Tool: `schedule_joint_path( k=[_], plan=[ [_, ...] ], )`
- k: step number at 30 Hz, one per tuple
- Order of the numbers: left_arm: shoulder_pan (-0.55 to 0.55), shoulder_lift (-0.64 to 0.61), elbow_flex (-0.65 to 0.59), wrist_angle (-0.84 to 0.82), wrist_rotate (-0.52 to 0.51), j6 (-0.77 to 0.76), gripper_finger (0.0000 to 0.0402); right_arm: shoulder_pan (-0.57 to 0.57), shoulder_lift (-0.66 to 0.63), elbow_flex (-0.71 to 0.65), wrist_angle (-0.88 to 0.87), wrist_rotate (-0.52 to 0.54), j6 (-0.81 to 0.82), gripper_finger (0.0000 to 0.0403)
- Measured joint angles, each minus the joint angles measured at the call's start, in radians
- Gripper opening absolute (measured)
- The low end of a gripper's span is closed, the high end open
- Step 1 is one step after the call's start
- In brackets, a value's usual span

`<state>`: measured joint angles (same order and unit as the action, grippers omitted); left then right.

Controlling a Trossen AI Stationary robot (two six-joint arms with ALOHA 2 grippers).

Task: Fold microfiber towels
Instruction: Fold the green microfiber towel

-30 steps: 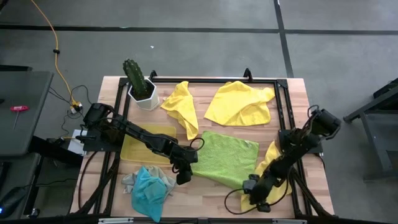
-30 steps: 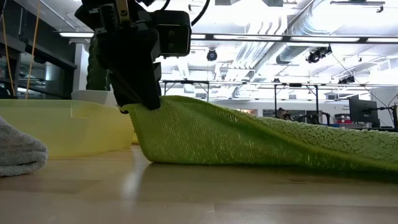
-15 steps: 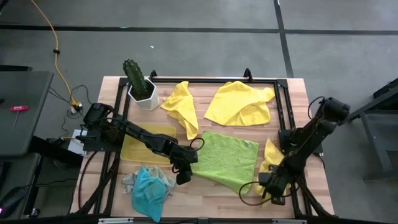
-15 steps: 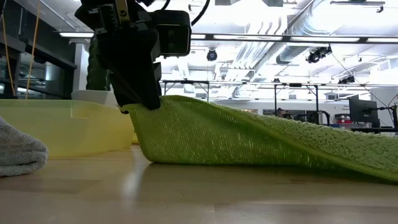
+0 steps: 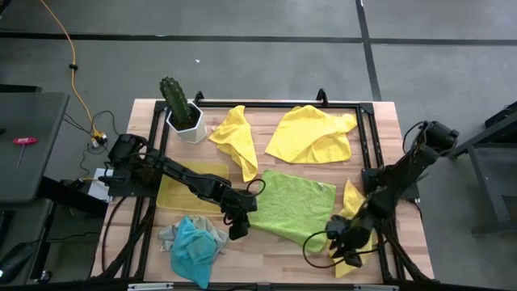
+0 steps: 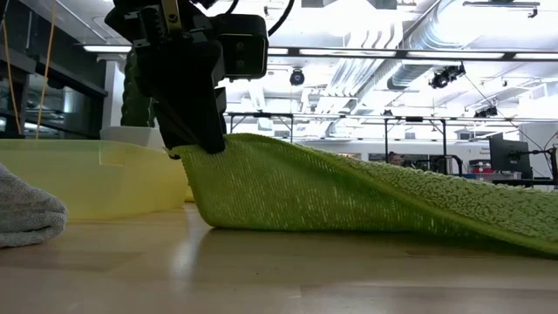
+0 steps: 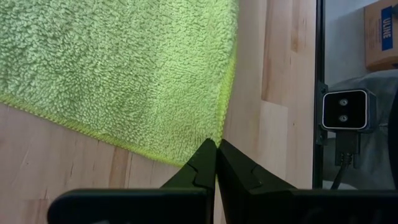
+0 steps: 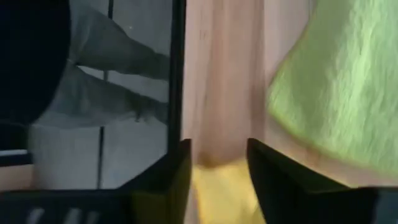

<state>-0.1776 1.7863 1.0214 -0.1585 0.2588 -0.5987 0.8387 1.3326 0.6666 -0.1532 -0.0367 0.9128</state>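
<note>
Your left gripper is pinched on the corner of the lime green towel, lifting that corner off the table while the rest slopes down flat beyond it. Just behind the gripper lies the translucent yellow tray, and beside it the turquoise towel on the grey towel. Your right gripper has its fingers spread above a yellow towel near the table's edge, with the green towel's far edge just beside it. Bare wood runs between them. Two more yellow towels lie well beyond, near the cactus pot.
</note>
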Motion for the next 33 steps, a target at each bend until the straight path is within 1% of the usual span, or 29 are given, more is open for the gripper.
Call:
schedule_joint_path(
  k=[3, 6, 10, 14, 16, 19, 22, 27, 30, 33],
  plan=[
    [0.000, 0.000, 0.000, 0.000, 0.000, 0.000, 0.0000, -0.041, 0.062, 0.000, 0.066, -0.018, -0.098, 0.0190],
    [0.000, 0.000, 0.000, 0.000, 0.000, -0.001, 0.0000, -0.069, 0.127, 0.000, 0.134, -0.034, -0.173, 0.0199],
    [0.000, 0.000, 0.000, 0.000, 0.000, -0.001, 0.0000, -0.078, 0.199, 0.003, 0.180, -0.038, -0.217, 0.0192],
    [0.000, 0.000, 0.000, 0.000, 0.000, -0.003, 0.0000, -0.080, 0.274, 0.057, 0.165, -0.039, -0.277, 0.0175],
    [0.000, 0.000, 0.000, 0.000, 0.000, -0.003, 0.0000, -0.080, 0.317, 0.098, 0.124, -0.023, -0.302, 0.0165],
    [0.000, 0.000, 0.000, 0.000, 0.000, -0.003, 0.0000, -0.080, 0.380, 0.159, 0.021, 0.023, -0.292, 0.0153],
    [0.000, 0.000, 0.000, 0.001, 0.000, -0.013, 0.0000, -0.079, 0.411, 0.209, -0.044, 0.057, -0.284, 0.0143],
    [0.000, 0.000, 0.000, 0.001, 0.000, -0.016, 0.0000, -0.079, 0.423, 0.251, -0.139, 0.067, -0.281, 0.0134],
    [0.000, 0.000, 0.000, 0.002, 0.000, -0.016, 0.0000, -0.079, 0.422, 0.255, -0.187, 0.068, -0.247, 0.0128],
    [0.000, 0.000, 0.000, 0.003, 0.000, -0.017, 0.0000, -0.073, 0.420, 0.256, -0.218, 0.071, -0.240, 0.0109]
  ],
)
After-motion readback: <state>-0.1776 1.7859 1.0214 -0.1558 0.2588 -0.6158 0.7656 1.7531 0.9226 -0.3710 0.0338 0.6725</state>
